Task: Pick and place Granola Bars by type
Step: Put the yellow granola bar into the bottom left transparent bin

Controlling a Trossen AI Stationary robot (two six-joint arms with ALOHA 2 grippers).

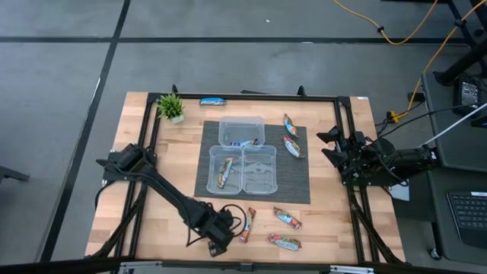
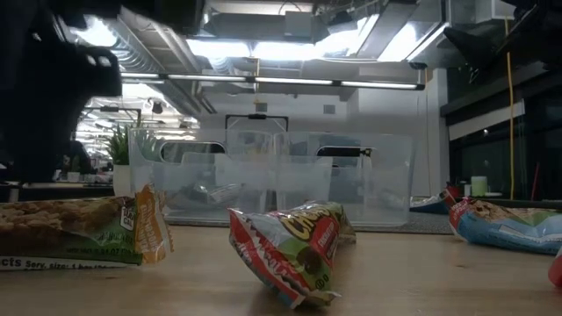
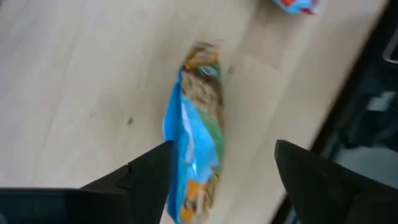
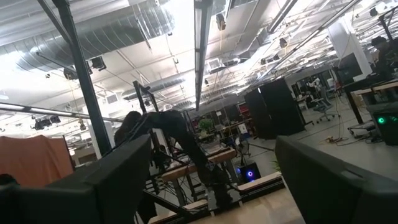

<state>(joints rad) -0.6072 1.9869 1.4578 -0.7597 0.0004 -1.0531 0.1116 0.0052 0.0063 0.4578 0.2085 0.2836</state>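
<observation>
Near the table's front edge lies a granola bar [image 1: 247, 224] in a blue, green and orange wrapper [image 3: 196, 130], flat on the wood. My left gripper [image 3: 224, 149] hangs open just above it, pointing steeply down, with one finger on each side of the bar's near half; I see no touch. Three more bars [image 1: 288, 219] [image 1: 284, 242] lie to its right. Others lie on the grey mat [image 1: 293, 146], at the far edge [image 1: 213, 100] and inside the clear tubs [image 1: 226, 171]. My right gripper [image 1: 335, 144] waits open at the table's right edge, pointing sideways and slightly up.
Three clear tubs [image 1: 259, 169] stand on a grey mat [image 1: 300, 190] at the table's middle. A small potted plant [image 1: 171, 106] stands at the far left. A black frame [image 1: 148, 129] runs around the table. Bare wood lies left of the mat.
</observation>
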